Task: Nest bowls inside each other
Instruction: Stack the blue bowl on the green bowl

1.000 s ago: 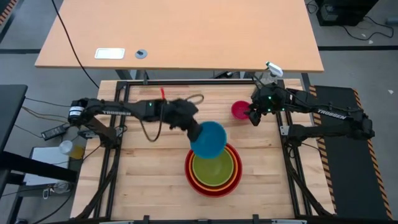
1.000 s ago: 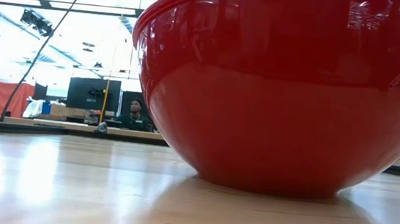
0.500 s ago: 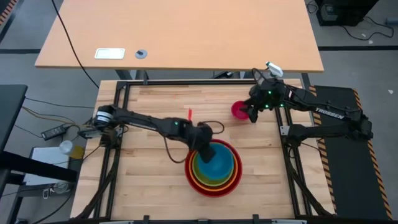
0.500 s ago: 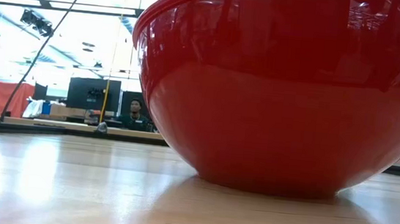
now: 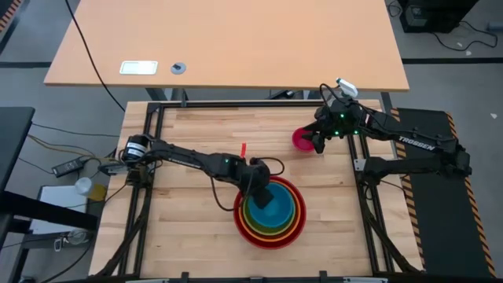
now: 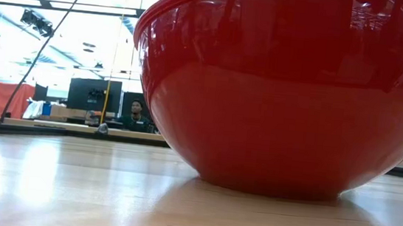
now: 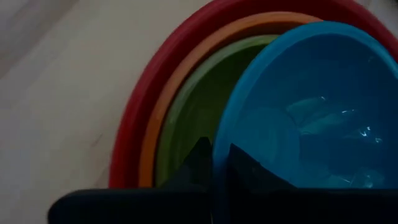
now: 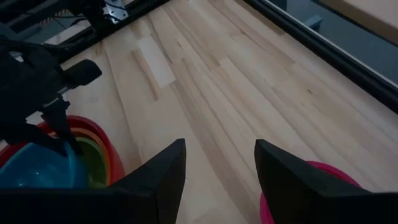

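The red bowl (image 5: 269,236) stands on the table with the orange bowl (image 7: 163,109) and the lime green bowl (image 7: 196,106) nested in it. The blue bowl (image 5: 274,207) is down inside the green one, and my left gripper (image 5: 261,192) is shut on its rim. In the low view the red bowl (image 6: 284,99) fills the right two-thirds of the picture. The small pink bowl (image 5: 301,139) rests on the table at the far right. My right gripper (image 8: 217,180) hovers open at its right side, with the pink bowl's rim (image 8: 326,183) beside one finger. My left gripper pinches the blue bowl's rim (image 7: 219,134) on the side toward the table's left, one finger inside the bowl and one outside. The fingers slant down from the left. The bowl sits within the green bowl; whether its bottom rests there I cannot tell.
A clear spray bottle with a white trigger (image 5: 343,86) stands at the far right corner behind my right arm. A small red piece (image 5: 243,148) is on my left arm. A black frame (image 5: 236,104) runs around the table; bare wood lies left of the stack.
My left gripper has carried the blue bowl toward the table's right and near edge and down. The bowl hung tilted above the stack's far left rim and now sits inside the green bowl. The gripper stayed shut on its rim.
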### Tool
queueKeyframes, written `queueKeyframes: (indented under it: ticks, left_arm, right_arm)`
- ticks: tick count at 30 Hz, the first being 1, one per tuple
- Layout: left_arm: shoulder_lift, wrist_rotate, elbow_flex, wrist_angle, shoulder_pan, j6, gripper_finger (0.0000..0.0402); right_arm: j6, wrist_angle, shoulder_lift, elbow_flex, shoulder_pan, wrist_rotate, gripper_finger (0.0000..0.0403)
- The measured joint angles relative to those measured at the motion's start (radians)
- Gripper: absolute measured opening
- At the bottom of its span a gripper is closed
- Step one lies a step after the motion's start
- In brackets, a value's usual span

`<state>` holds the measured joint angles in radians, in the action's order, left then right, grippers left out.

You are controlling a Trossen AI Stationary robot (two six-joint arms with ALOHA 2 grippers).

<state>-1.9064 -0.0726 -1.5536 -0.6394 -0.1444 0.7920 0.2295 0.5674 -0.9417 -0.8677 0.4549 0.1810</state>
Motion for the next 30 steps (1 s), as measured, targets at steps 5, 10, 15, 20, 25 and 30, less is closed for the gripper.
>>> queueKeyframes:
  ticks: [5,10,15,20,25,30]
  left_arm:
    - [0.000,-0.038,0.000,-0.018,0.000,-0.032,0.0016]
    - [0.000,-0.037,0.000,-0.015,0.000,-0.060,0.0017]
    - [-0.029,0.005,0.000,-0.006,-0.006,-0.095,0.0018]
    - [-0.041,-0.019,0.000,-0.001,-0.006,-0.097,0.0018]
    - [-0.064,-0.009,0.001,0.015,-0.006,-0.103,0.0019]
    - [-0.061,-0.001,0.000,0.030,-0.006,-0.083,0.0039]
  right_arm:
    - [-0.002,0.000,0.000,0.000,0.000,0.000,0.0198]
    - [0.011,0.002,-0.008,0.000,0.000,0.000,0.0198]
    - [0.012,0.001,-0.022,0.000,-0.001,-0.001,0.0198]
    - [0.018,0.012,-0.022,0.000,-0.008,-0.003,0.0198]
    - [0.006,0.098,-0.049,-0.001,-0.010,-0.034,0.0198]
    - [0.003,0.145,-0.092,0.000,-0.012,-0.043,0.0202]
